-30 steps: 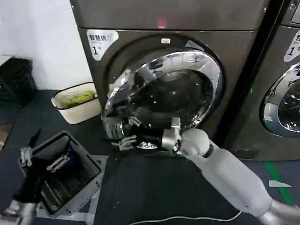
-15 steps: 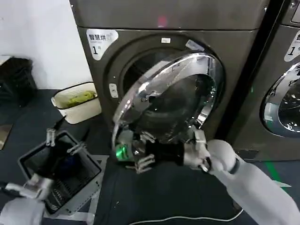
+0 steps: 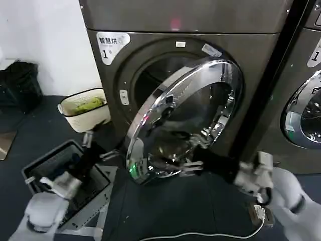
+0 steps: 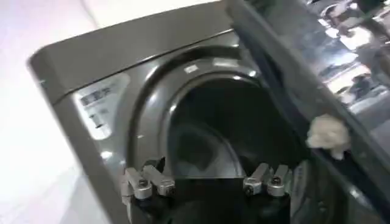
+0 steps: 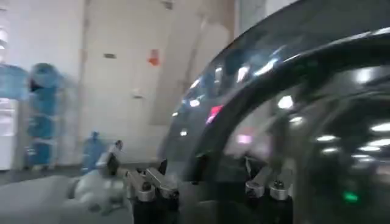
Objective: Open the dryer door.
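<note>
Dryer door (image 3: 183,118): swung further out than a moment ago, about half open.
Right gripper (image 3: 173,168): spread wide at the door's low edge.
Left gripper (image 3: 95,145): spread, raised beside the basket (image 3: 47,168).

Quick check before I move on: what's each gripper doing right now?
Left gripper: open, holding nothing, raised toward the gap beside the dryer door.
Right gripper: open, fingers spread against the door's lower chrome ring, not clamped on it.
</note>
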{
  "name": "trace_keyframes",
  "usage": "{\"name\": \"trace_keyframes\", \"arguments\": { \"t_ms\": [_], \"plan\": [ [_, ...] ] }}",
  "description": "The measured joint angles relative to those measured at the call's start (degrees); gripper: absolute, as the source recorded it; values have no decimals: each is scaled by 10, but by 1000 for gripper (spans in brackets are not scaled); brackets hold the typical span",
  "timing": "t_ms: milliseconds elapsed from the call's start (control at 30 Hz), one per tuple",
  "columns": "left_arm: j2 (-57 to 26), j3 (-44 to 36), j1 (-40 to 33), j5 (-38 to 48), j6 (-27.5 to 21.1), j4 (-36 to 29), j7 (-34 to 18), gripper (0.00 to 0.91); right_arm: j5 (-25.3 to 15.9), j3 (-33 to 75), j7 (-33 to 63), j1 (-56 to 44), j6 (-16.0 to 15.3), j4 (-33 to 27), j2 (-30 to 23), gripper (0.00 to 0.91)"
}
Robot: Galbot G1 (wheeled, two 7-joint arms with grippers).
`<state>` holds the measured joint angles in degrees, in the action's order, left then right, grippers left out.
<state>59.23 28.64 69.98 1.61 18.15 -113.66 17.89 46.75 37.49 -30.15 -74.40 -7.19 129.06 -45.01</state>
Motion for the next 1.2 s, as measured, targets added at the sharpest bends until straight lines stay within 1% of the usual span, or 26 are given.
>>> {"name": "trace_keyframes", "arguments": {
  "t_ms": [100,167,267,367,433,567,633,700,733,867,1000,1200],
  "plan": [
    [0,-40,-24,-1,5,13,1,907,-8,98,15,-94,9,29,-31,907],
    [-1,-65,-39,3,9,20,1,907,-29,160,39,-153,21,49,-60,907],
    [-6,-98,-61,10,17,32,2,907,-64,244,79,-231,42,76,-119,907],
    [-8,-137,-84,16,25,44,4,907,-90,314,124,-290,46,98,-188,907],
    [-9,-164,-99,20,31,53,4,907,-110,358,154,-311,45,106,-235,907],
    [-5,-220,-141,31,41,75,3,907,-150,444,203,-323,26,102,-325,907],
    [1,-249,-163,32,44,87,3,907,-169,484,228,-320,19,95,-361,907],
    [9,-279,-186,34,44,100,3,907,-177,525,256,-314,13,81,-392,907],
    [14,-291,-198,34,45,105,3,907,-190,547,268,-311,13,73,-405,907],
    [36,-337,-242,33,44,131,1,907,-236,623,304,-307,28,35,-435,907],
    [61,-377,-279,31,43,156,0,907,-249,693,328,-308,38,-10,-458,907],
    [115,-446,-328,27,41,205,-1,907,-252,769,344,-298,34,-65,-469,907]
  ]
}}
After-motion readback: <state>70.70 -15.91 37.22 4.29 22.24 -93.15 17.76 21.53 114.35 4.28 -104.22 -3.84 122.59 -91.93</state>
